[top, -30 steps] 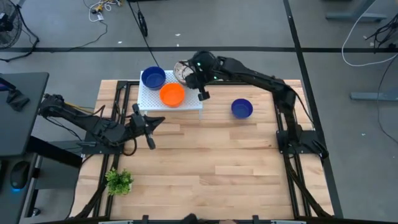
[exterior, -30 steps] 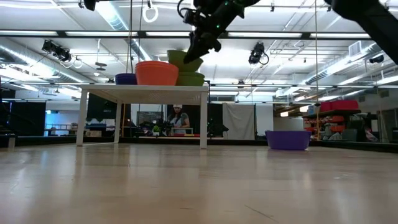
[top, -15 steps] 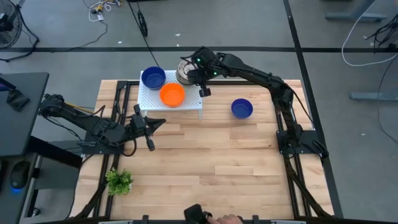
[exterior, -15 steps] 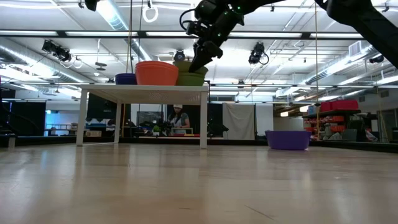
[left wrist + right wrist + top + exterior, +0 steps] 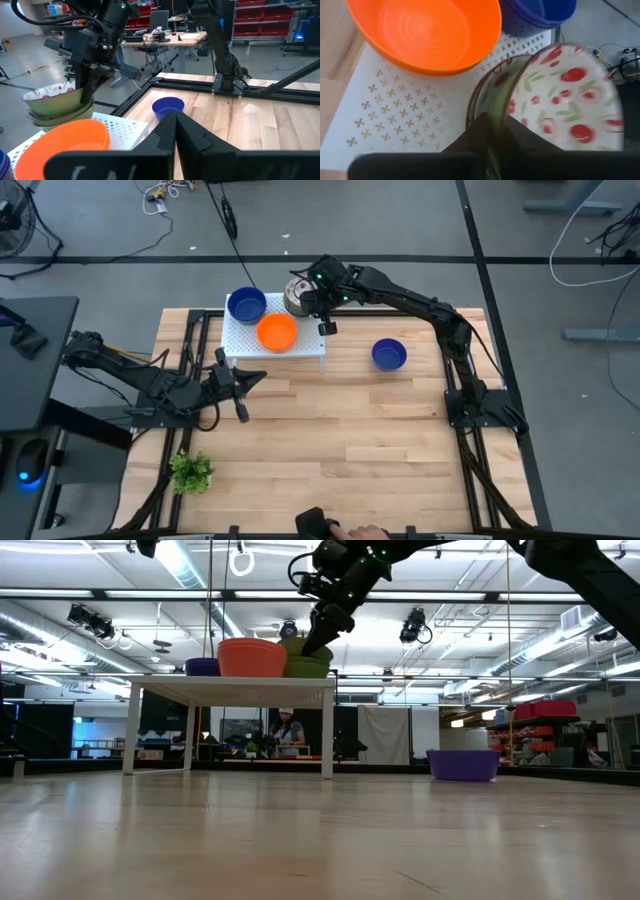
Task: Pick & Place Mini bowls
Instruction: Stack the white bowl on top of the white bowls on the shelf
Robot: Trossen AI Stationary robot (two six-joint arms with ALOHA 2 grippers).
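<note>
The mini bowls sit mostly on the white perforated rack [image 5: 272, 340] at the far edge of your worktop [image 5: 330, 440], a slatted pale-wood surface. The rack is a flat sheet punched with small cross-shaped holes, standing on thin legs; the low view shows you those legs best.

On the rack, the orange bowl [image 5: 277, 332] is the widest, smooth and glossy, near the rack's front edge. The blue bowl on the rack [image 5: 246, 305] is at its far left corner. The speckled bowls [image 5: 295, 295] form a small nested stack at the rack's far right corner: white inside with red and green marks, greenish outside. The right wrist view [image 5: 560, 95] shows you the top one sitting tilted and off-centre in the one beneath, which the overhead view cannot resolve. A second blue bowl [image 5: 389, 354] rests alone on the bare wood towards the right edge, well apart from the rack.

Your right gripper [image 5: 322, 308] is at the stack, its dark fingers [image 5: 485, 135] either side of the top speckled bowl's rim; you cannot tell whether they grip it or have parted.

Your left gripper [image 5: 240, 380] waits near the left edge, just in front of the rack, fingers [image 5: 175, 135] pressed together on nothing.

The small green plant [image 5: 191, 471] stands by the near left corner.
</note>
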